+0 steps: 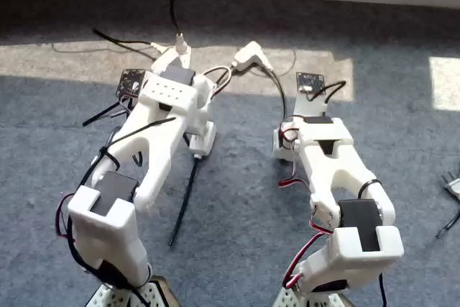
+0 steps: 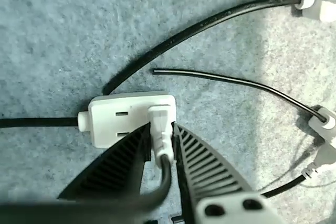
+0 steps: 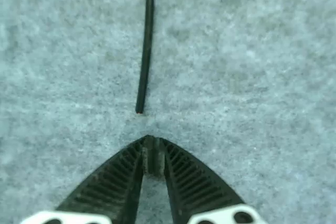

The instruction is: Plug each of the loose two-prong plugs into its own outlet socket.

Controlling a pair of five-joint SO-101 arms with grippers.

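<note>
- On the carpet, the left claw (image 2: pixel 161 130) pinched a white plug (image 2: pixel 160 119) that looked pushed into the outlet block (image 2: pixel 113 120).
- The right claw (image 3: pixel 150 148) was closed and empty.
- The job looked only partly done.

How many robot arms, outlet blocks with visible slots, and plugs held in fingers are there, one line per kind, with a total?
Robot arms: 2, the left arm and the right arm
Outlet block with slots showing: 1
Plug held in the left arm's fingers: 1
Total: 4
</note>
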